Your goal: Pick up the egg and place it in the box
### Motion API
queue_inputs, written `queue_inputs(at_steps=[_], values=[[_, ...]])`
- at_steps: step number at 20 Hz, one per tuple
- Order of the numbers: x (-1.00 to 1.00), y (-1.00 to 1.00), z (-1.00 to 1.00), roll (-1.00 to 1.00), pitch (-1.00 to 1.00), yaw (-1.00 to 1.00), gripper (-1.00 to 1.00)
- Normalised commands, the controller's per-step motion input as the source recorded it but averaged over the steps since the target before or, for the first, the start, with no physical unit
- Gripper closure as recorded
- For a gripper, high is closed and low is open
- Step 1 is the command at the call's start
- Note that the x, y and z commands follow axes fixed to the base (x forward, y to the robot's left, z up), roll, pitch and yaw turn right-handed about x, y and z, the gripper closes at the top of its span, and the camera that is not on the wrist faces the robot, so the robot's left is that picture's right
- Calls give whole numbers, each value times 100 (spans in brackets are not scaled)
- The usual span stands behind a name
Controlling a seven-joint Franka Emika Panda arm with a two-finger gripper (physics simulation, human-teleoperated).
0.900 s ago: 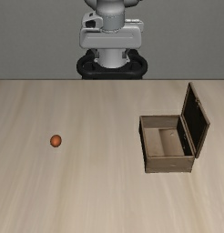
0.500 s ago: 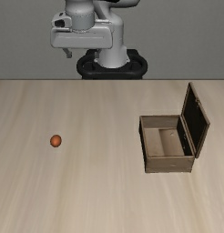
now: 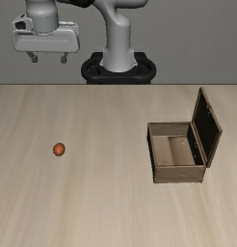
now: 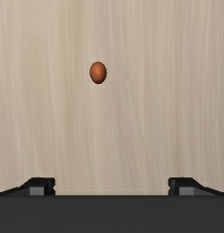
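The step in hand is judged to be the approach to the egg (image 3: pixel 59 149); nothing has yet been grasped. The gripper (image 3: pixel 49 60) is held high above the table (image 3: pixel 92 207), at the far side and toward the exterior view's left. Its jaws are spread wide and nothing is held between them.

The egg lies alone on the table toward the exterior view's left, nearer than the gripper and well below it. In the wrist view the egg (image 4: pixel 98 72) is seen ahead of the gripper (image 4: pixel 112 187), slightly off the line midway between the two fingers. The box (image 3: pixel 178 175) stands toward the exterior view's right, well apart from the egg, with its lid (image 3: pixel 207 121) raised on the right side and its inside seen to be bare.

For the step to be done well, the gripper should first be brought directly over the egg, so that the small offset is removed before any descent. The jaws should be kept wide on the way down and lowered until the egg's broadest part sits between the fingers, with the tips stopped short of the table. Closure should be slow and light, since a smooth round thing is likely to roll or slip out if it is pinched off-centre. For the later carry, the raised lid should be allowed for.
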Motion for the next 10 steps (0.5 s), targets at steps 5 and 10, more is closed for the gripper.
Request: queue_inputs(at_steps=[5,10], values=[[100,0,0,0,0,0,-100],[60,40,0,0,0,0,-100]])
